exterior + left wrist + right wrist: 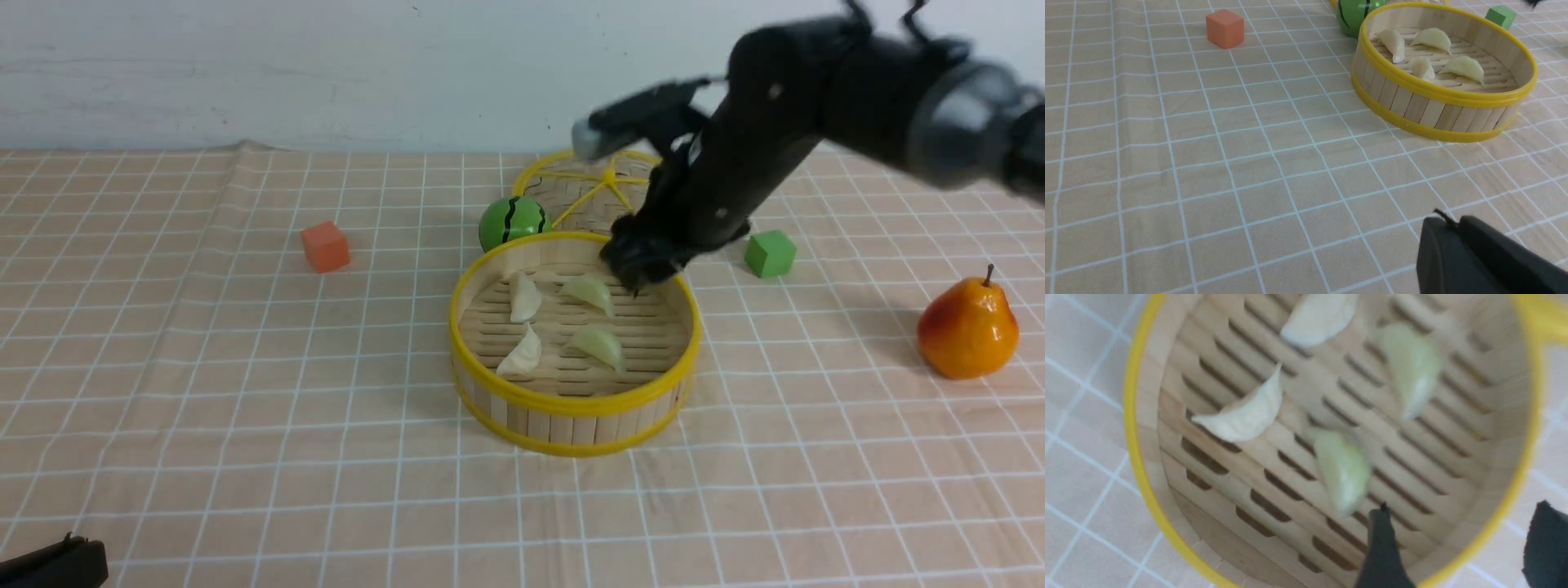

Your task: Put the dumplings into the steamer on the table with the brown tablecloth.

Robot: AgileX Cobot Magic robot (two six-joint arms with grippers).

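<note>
Front camera looks forward and slightly down across the table to the wall, steamer mid-frame. Left wrist camera sits low over the table, seeing the steamer obliquely from well apart. Right wrist camera looks steeply down into it, very near. All three share the steamer.

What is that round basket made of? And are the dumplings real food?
The basket looks like pale bamboo or wood: matte upright slats with faint grain, and a slatted floor with gaps. Its yellow rims look like smooth plastic. The dumplings seem to be toys, probably plastic or rubber: glossy and evenly shaped, unlike dough, though looks alone cannot settle it.
</note>
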